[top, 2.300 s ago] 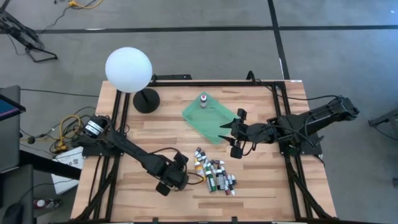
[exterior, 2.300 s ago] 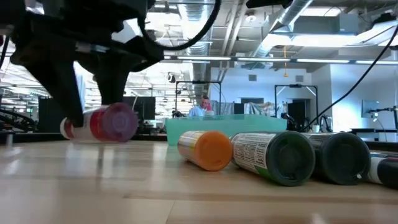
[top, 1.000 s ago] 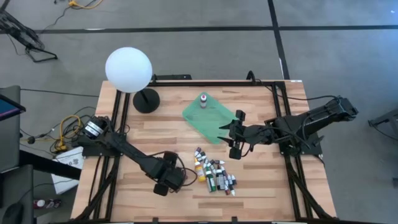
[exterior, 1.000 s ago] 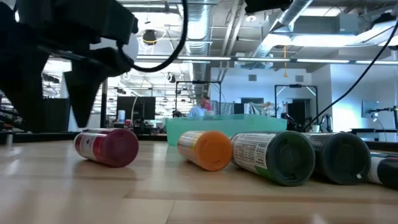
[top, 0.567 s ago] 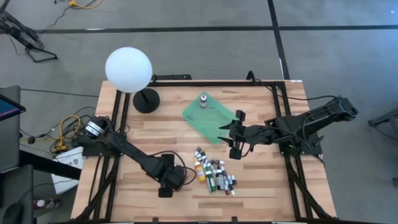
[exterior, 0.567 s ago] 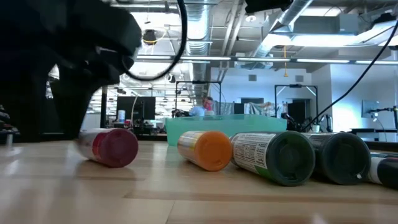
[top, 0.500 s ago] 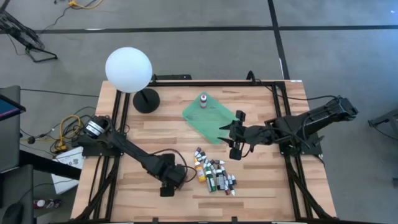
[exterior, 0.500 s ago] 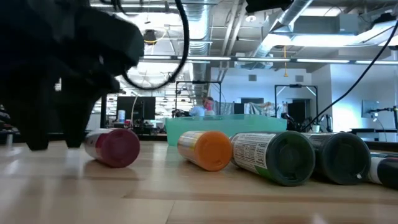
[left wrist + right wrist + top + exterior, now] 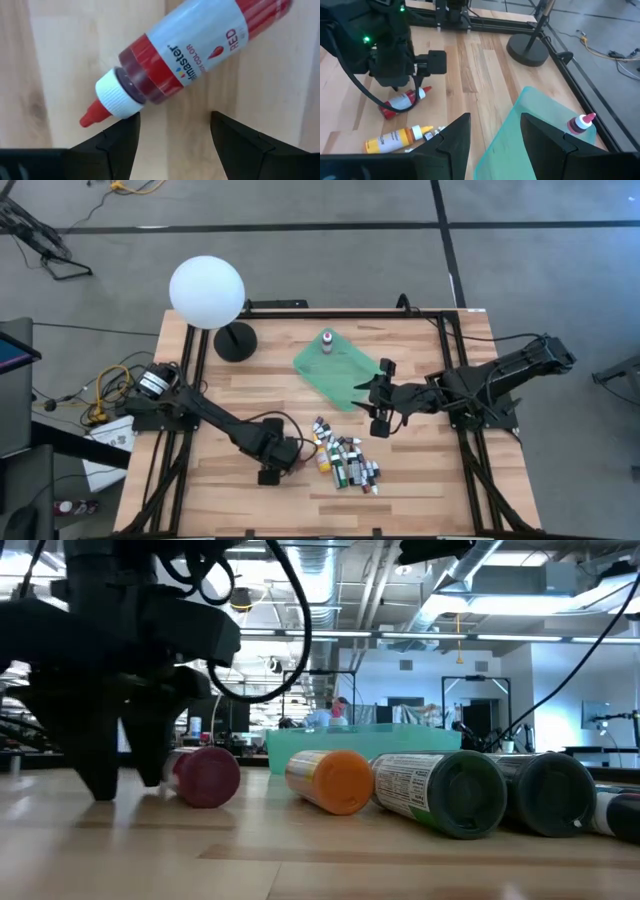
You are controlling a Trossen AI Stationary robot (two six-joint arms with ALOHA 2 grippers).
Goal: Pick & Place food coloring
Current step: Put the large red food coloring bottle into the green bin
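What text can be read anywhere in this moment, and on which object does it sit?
"RED": on the label of the red bottle lying on the table.
"master" and "COLOR": same label; the brand's first letters are cut off by the bottle's curve.
Print on the green-capped bottle: too small to read.

A wooden worktop [image 9: 240, 395] of pale planks fills the middle of the high view; a flat green tray [image 9: 345, 375] lies on it just at one o'clock of centre, turned slantwise; a white globe lamp [image 9: 207, 292] stands over the eleven o'clock corner on a round black base [image 9: 235, 341]; tangled yellow and black cables [image 9: 105, 390] lie on the grey floor [image 9: 520, 270] at nine o'clock; a person [image 9: 335, 712] sits far off in the room behind.
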